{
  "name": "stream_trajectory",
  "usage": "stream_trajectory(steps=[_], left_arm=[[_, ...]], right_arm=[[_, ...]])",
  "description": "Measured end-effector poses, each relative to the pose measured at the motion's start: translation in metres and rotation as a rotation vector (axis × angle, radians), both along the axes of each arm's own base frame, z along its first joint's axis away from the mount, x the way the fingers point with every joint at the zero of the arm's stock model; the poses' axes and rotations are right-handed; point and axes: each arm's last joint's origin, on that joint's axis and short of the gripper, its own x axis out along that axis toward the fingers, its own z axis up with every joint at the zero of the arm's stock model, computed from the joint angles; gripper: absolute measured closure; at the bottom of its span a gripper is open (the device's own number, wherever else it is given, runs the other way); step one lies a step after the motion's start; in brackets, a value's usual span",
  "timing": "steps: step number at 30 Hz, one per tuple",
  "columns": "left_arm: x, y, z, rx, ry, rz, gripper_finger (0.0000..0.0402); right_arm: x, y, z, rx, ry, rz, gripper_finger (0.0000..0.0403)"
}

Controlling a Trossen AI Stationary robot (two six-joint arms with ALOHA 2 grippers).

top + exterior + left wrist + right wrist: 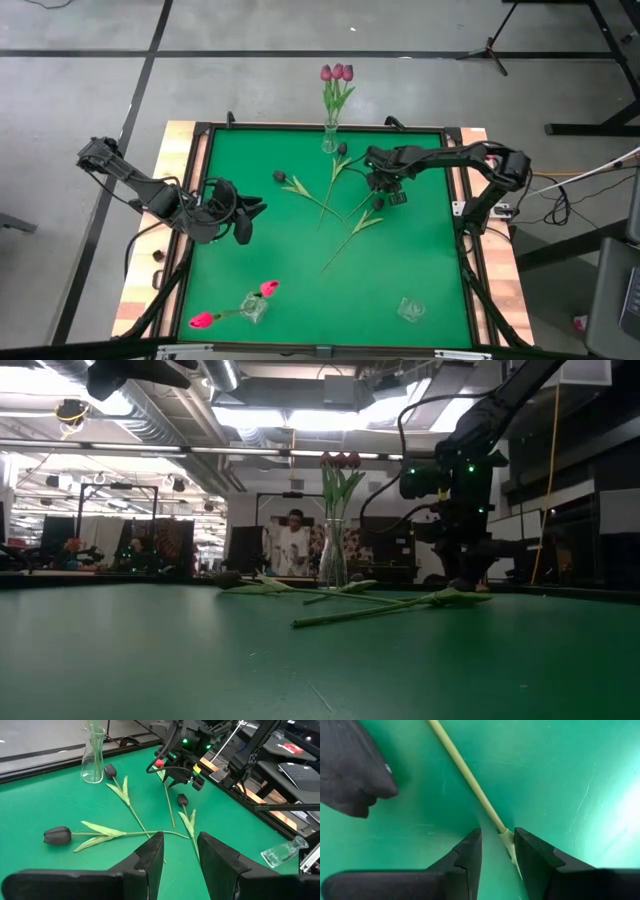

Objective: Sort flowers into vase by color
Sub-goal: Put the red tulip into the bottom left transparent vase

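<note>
High view, near edge: two bright pink flowers (203, 320) are sitting at the near-left corner of the green table (300, 280), their stems meeting at a small glass vase (253, 307); another small glass vase (410, 310) is standing empty toward the near-right corner.
Left gripper: the left gripper (252, 222) is hovering over the left side of the table, well apart from every flower; in the left wrist view its fingers (150, 852) are standing apart with bare green showing between them, grasping nothing.
Table centre: three near-black tulips (279, 176) are lying flat with their thin stems and leaves crossing one another.
Right gripper: the right gripper (385, 195) is reaching down among those stems right of centre; in the right wrist view its fingertips (470, 845) are straddling a pale green stem (465, 770) that lies against the right-hand finger, with a gap only on its left, not clenched on it, and a dark flower head (350, 770) is lying just beside. Which tulip that stem belongs to is not showing.
Far edge: a tall clear vase (329, 140) is standing upright, holding three mauve-purple tulips (337, 73).
Room beyond: a person (295, 545) is sitting behind the table in the low view.
</note>
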Motion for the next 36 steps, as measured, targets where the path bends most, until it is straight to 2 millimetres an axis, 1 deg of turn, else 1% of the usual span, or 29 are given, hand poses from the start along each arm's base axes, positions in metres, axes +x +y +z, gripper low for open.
stream_trajectory(steps=[4,6,8,11,13,17,20,24,30,33,36], left_arm=[[0.0,0.0,0.0,0.0,0.0,-0.001,0.0285],[0.0,0.0,0.0,0.0,0.0,-0.001,0.0285],[0.0,0.0,0.0,0.0,0.0,-0.001,0.0285],[0.0,0.0,0.0,-0.001,-0.001,-0.001,0.0285],[0.0,0.0,0.0,-0.001,-0.001,-0.001,0.0285],[0.0,0.0,0.0,-0.003,-0.003,0.0,0.0285],[0.0,0.0,0.0,-0.003,-0.003,0.0,0.0285],[0.0,0.0,0.0,-0.003,-0.004,0.001,0.0285],[0.0,0.0,0.0,-0.005,-0.009,0.008,0.0285],[0.0,0.0,0.001,0.002,-0.016,0.019,0.0285],[0.0,0.001,0.001,0.008,-0.027,0.034,0.0285]], right_arm=[[0.001,0.0,-0.002,-0.002,0.01,0.004,0.0289],[0.001,-0.001,-0.002,-0.005,0.013,0.003,0.03],[0.001,-0.001,-0.003,-0.026,0.024,0.0,0.0322],[0.001,-0.002,-0.003,-0.055,0.026,-0.005,0.0375],[0.002,-0.002,-0.003,-0.062,0.025,-0.006,0.0394],[0.002,-0.003,-0.003,-0.089,0.022,-0.034,0.0384],[0.001,-0.004,-0.002,-0.123,0.028,-0.054,0.0398],[0.0,-0.005,0.0,-0.158,0.035,-0.089,0.04],[-0.001,-0.004,0.002,-0.162,0.034,-0.099,0.0401],[-0.001,-0.004,0.007,-0.172,0.008,-0.104,0.0402],[-0.001,-0.004,0.017,-0.185,-0.025,-0.107,0.0402]])
